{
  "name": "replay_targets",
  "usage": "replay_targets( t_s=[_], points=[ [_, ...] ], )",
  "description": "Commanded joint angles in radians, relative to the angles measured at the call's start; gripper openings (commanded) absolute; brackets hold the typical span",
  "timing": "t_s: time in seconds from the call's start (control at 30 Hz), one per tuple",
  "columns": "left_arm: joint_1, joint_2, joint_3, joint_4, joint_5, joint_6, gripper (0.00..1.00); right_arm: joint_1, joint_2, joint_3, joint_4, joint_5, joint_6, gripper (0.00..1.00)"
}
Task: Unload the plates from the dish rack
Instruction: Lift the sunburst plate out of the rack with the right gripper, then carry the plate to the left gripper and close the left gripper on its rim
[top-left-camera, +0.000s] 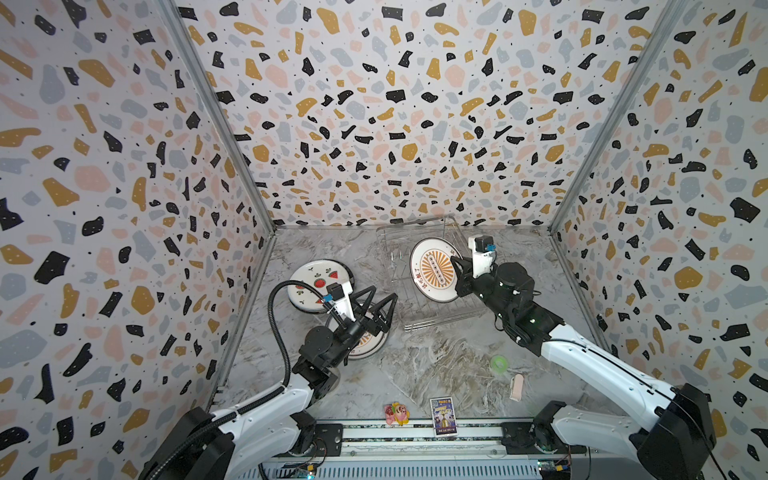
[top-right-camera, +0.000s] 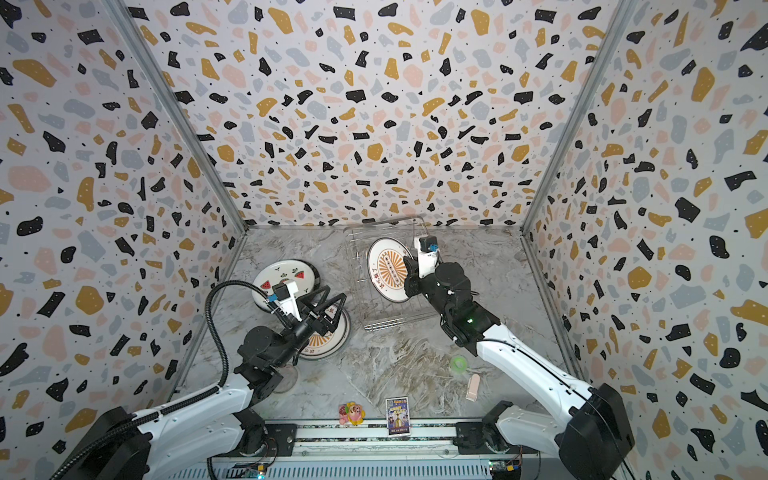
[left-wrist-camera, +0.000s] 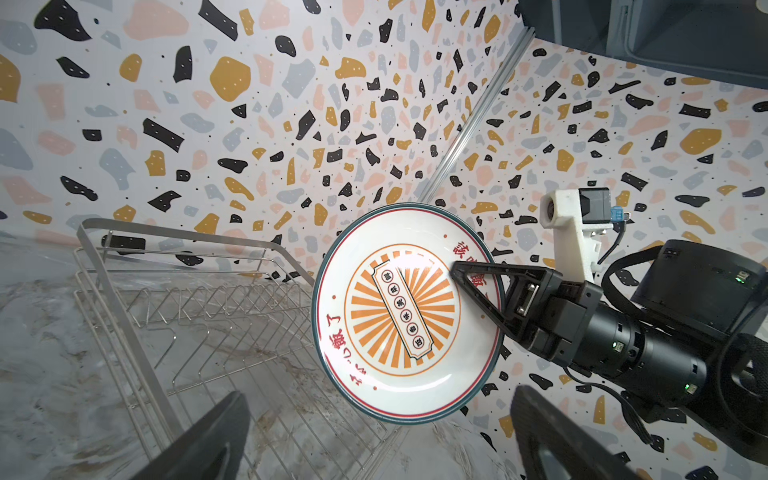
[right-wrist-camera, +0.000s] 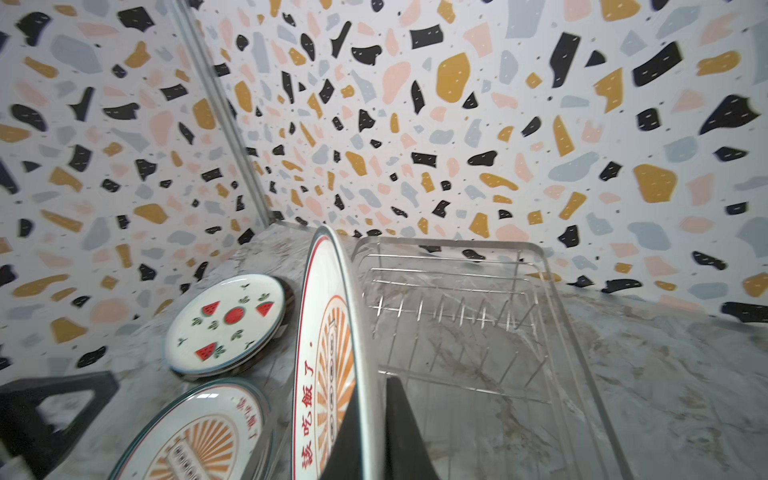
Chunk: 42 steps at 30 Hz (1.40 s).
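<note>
My right gripper (top-left-camera: 455, 262) (right-wrist-camera: 372, 399) is shut on the rim of an orange sunburst plate (top-left-camera: 432, 270) (top-right-camera: 386, 270) (left-wrist-camera: 399, 374) with red characters, holding it upright on edge over the silver wire dish rack (top-left-camera: 399, 249) (left-wrist-camera: 187, 299) (right-wrist-camera: 457, 291). The rack's prongs stand bare. At the left, a watermelon plate (top-left-camera: 311, 278) (right-wrist-camera: 228, 324) tops a small stack on the table. A second sunburst plate (top-left-camera: 365, 345) (right-wrist-camera: 199, 432) lies flat nearer the front. My left gripper (top-left-camera: 383, 293) (left-wrist-camera: 378, 440) hangs open above that plate, holding nothing.
A green ring (top-left-camera: 498, 363), a pink oblong piece (top-left-camera: 516, 386), a printed card (top-left-camera: 443, 415) and a small colourful toy (top-left-camera: 397, 413) lie near the table's front edge. Speckled walls enclose the table on three sides, with the rack close to the back wall.
</note>
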Motion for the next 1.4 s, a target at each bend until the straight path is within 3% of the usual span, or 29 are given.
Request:
replay_targets(
  t_s=[0.0,0.27,0.53,1.0,1.37],
  points=[
    [-0.005,-0.009,-0.039,0.071,0.088,0.006,1.00,-0.024,-0.072,-0.051,0.135,-0.175,0.075,0.01],
    [-0.007,-0.058,-0.113,0.138,0.144,-0.007,1.00,-0.053,-0.147,-0.193,0.309,-0.425,0.157,0.00],
    [-0.035,-0.061,-0.140,0.187,0.187,-0.016,0.90,-0.053,-0.139,-0.268,0.458,-0.567,0.203,0.01],
    [-0.126,-0.013,-0.097,0.134,0.138,-0.015,0.38,-0.053,-0.109,-0.302,0.500,-0.571,0.197,0.00],
    [-0.134,0.019,-0.093,0.166,0.123,-0.052,0.09,-0.050,-0.089,-0.319,0.527,-0.588,0.188,0.00]
  ],
)
